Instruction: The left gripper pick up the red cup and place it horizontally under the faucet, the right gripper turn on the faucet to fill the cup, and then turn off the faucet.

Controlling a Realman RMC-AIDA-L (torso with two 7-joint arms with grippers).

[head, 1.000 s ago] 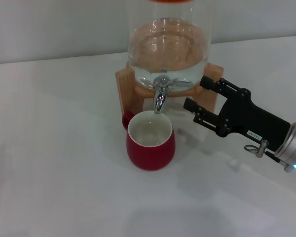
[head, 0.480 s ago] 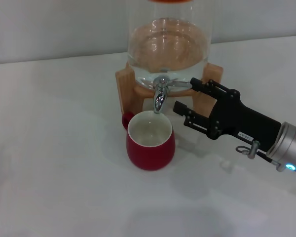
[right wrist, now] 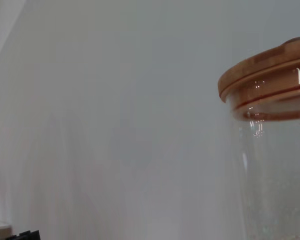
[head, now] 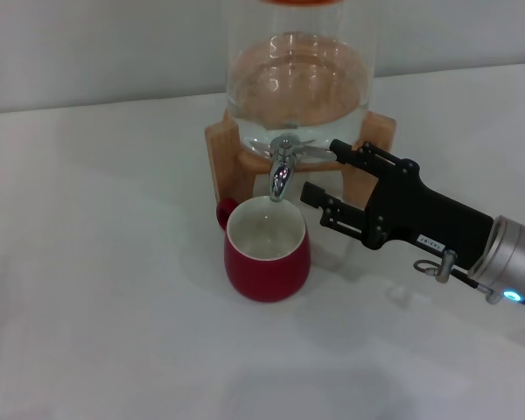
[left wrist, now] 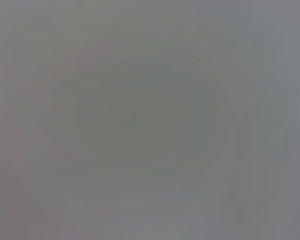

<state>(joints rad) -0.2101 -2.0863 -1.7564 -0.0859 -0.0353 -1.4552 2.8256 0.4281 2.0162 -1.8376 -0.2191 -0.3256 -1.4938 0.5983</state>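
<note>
Under the spout of the faucet [head: 283, 168], the red cup [head: 268, 254] stands upright on the white table [head: 105, 289], its white inside showing and its small loop handle turned toward the back on my left. The faucet juts from the front of the clear glass dispenser [head: 299, 83], which sits in a wooden stand [head: 220, 155] just behind the cup; I can see no stream falling from the spout. My right gripper [head: 325, 171] reaches in from my right, its 2 black fingers spread apart and holding nothing, the upper finger [head: 360, 155] close beside the short lever of the faucet and the lower finger [head: 331, 204] just to the right of the cup's rim. Whether the upper finger touches the lever I cannot tell. From my right wrist I see the dispenser's wooden lid [right wrist: 262, 70] above the glass wall. My left gripper is out of sight, and my left wrist view shows only a grey blur.
</note>
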